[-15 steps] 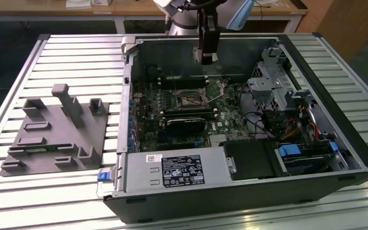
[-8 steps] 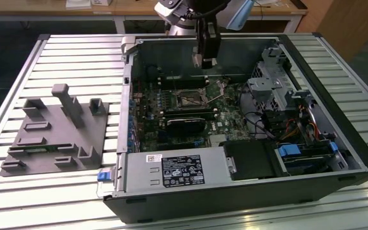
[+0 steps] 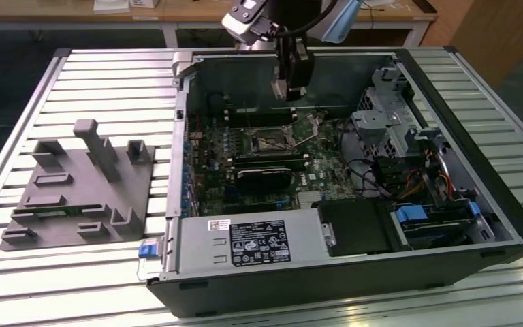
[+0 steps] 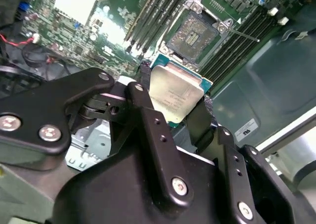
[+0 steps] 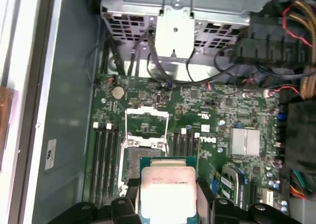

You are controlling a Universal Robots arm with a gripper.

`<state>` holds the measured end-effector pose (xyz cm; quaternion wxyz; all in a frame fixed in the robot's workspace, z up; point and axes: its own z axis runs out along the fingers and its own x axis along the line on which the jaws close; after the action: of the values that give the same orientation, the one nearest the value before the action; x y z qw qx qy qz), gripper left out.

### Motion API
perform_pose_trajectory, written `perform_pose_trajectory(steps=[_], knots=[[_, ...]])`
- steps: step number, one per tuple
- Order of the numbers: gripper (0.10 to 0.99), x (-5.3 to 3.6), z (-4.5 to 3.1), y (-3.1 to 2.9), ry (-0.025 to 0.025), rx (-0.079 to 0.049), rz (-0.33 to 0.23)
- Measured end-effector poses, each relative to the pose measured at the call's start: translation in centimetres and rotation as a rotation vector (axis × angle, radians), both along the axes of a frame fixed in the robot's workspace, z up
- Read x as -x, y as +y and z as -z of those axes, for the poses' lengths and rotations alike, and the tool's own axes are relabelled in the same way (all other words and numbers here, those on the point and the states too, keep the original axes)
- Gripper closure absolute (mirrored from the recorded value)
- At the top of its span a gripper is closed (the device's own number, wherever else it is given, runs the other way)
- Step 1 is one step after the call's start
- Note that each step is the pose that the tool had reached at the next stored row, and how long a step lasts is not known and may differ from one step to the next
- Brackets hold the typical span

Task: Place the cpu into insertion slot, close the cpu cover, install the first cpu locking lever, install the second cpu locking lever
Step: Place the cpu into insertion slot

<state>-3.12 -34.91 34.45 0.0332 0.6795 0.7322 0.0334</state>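
We see the fingers (image 4: 154, 130) clenched on the cpu (image 4: 174, 93), grasping it by two opposite edges and holding it in the air above the motherboard (image 4: 89, 41), near the uncovered insertion slot (image 4: 195, 33) but not in it.

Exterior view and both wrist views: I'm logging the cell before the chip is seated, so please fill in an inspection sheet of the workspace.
Surface: slatted metal table bearing an open computer case.
Job's things: the cpu hangs above the board near the insertion slot, which is empty; the cpu cover stands open.
Clutter: grey fixture plate on the table, at the exterior view's left.
Grippers: gripper shut on the cpu.
Cables: red and black wires inside the case, apart from the slot.
Surroundings: wooden bench behind the table.
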Motion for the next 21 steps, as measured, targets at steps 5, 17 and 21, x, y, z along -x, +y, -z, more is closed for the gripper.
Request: perform_pose_trajectory(steps=[5, 17, 21], knots=[[0.545, 0.02, 0.86, 0.0, 0.0019, -0.002, -0.022], [0.545, 0.08, 2.68, 0.32, 0.005, -0.002, 0.041], [0.545, 0.08, 3.4, 0.41, 0.0056, -0.002, 0.052]])
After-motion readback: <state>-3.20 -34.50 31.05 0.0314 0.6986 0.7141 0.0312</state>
